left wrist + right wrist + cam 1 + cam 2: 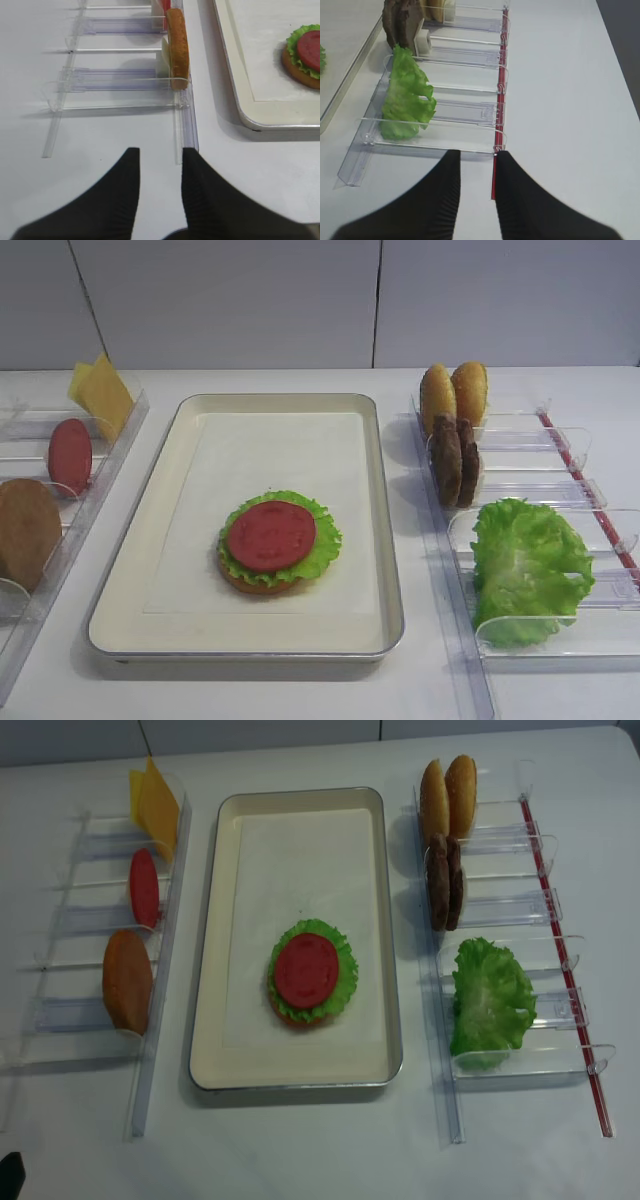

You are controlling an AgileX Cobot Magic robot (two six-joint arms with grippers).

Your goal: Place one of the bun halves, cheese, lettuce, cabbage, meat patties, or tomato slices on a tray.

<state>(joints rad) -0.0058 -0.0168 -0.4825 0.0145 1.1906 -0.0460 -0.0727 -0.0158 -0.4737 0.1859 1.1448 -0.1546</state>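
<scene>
The tray [150, 530] sits in the middle, and on it a bun half [262, 582], a lettuce leaf [318, 540] and a tomato slice [271, 535] — stacked in that order. In the left rack [160, 1020], back to front: cheese [102, 395], another tomato slice [69, 456], a bun half [25, 531]. In the right rack [440, 1050] — two bun halves [453, 392], meat patties [455, 460], lettuce [528, 565].

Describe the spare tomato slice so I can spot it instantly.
Start at the tray, then look to the clear bin rack on its left. The tomato slice stands on edge in the middle slot, between the yellow cheese and brown bun half: the rack's only red disc.
</scene>
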